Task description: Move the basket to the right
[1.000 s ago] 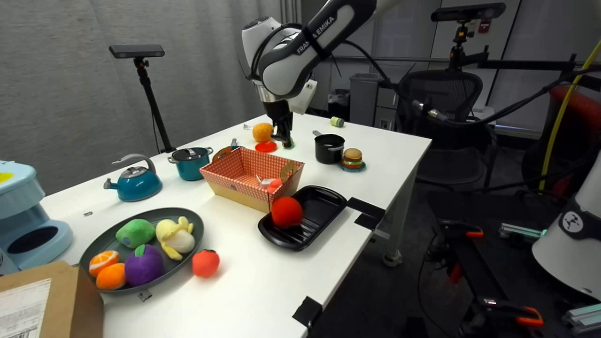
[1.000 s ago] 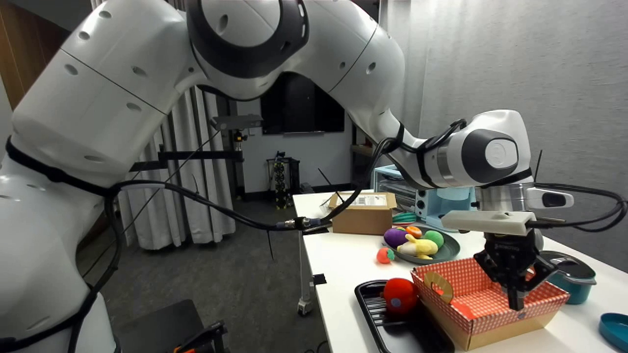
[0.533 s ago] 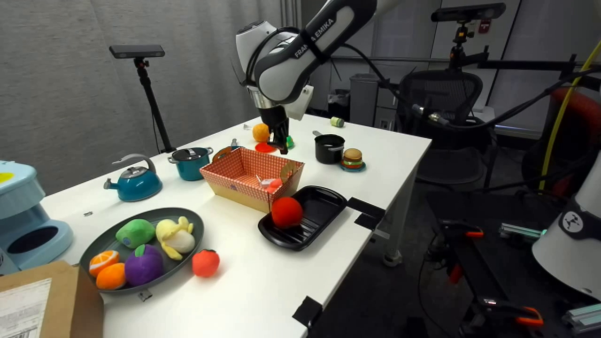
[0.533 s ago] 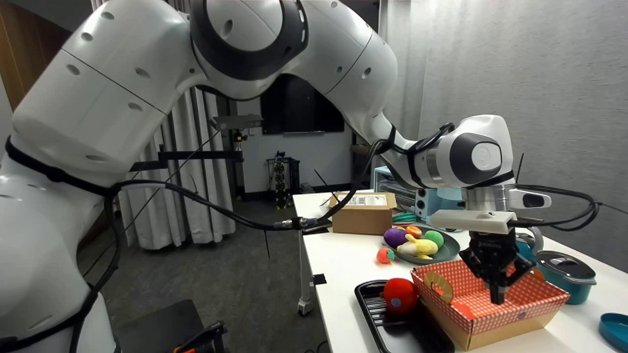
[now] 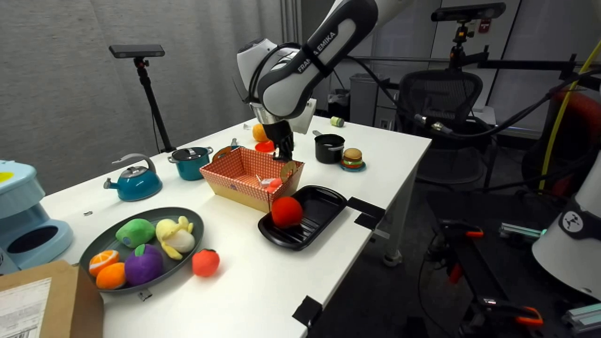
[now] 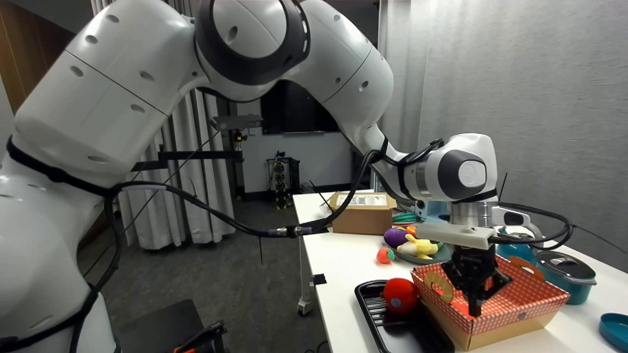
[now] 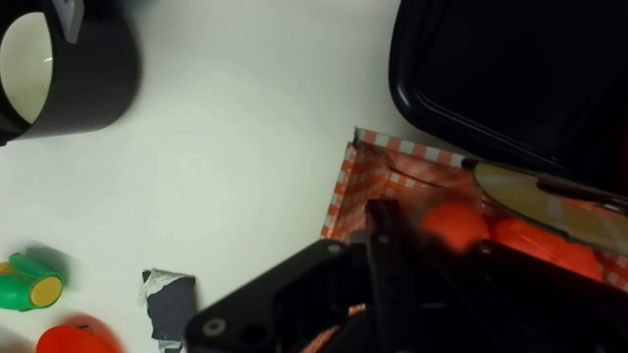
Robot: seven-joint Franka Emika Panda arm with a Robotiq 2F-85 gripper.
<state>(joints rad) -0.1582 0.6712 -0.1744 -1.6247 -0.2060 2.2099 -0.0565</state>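
Basket (image 5: 237, 193) flat on the desk (image 5: 253, 291), its move to the right apparently yet to come

The basket stands upright close beside the black tray (image 5: 321, 206), a small red item (image 5: 274, 185) lying inside. Nothing shows it gripped, so I judge the approach nearly complete, with the shift itself and the retreat left to do. No goal spot is marked, so how much travel the task wants cannot be told.

The end effector (image 6: 474, 310) points down over the basket, near the corner of its tray-side end that faces the black pot (image 5: 329, 149). In an exterior view its fingers meet in one narrow tip, with nothing seen between them. In the wrist view that tip overlaps the basket's inside; whether it touches a wall cannot be told. Joined fingers there suggest a push from within, or a rim grip that would first need them parted.

Farther out, the red ball (image 5: 287, 212) sits in the tray, and the lidded teal pot (image 5: 190, 168) stands near the basket's opposite end.
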